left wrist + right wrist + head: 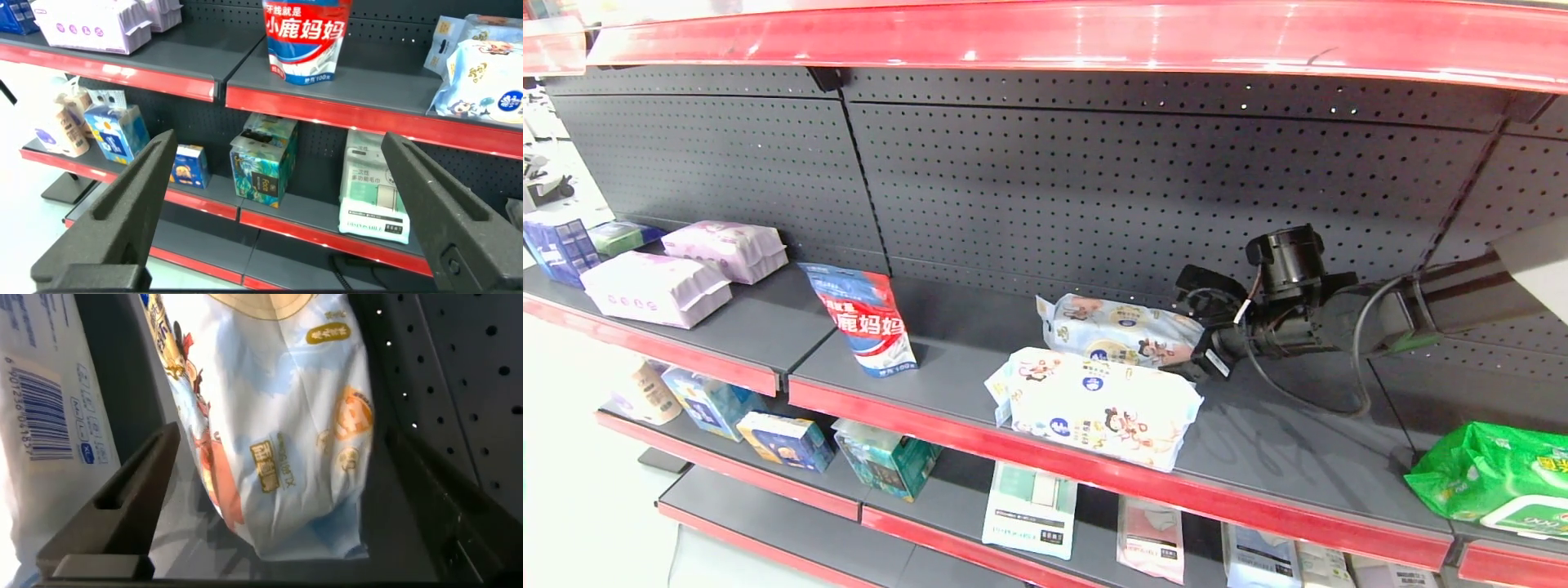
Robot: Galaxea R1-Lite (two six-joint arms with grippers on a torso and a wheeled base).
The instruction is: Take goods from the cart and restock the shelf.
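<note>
Apparently tilted halfway down, right tool astride rear wipes pack, jaws spread

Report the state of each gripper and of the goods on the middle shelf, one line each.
Left gripper: open, empty.
Rear cartoon-printed white wipes pack: lying down, not gripped.
Right gripper: open, straddling that pack.
Front cartoon-printed white wipes pack: lying flat at the shelf edge.
Red-and-blue plastic pouch: standing upright.

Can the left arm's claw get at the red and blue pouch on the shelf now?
Probably yes. The left claw is open, and the pouch stands upright near the front edge of the shelf, with nothing in front of it.
</note>
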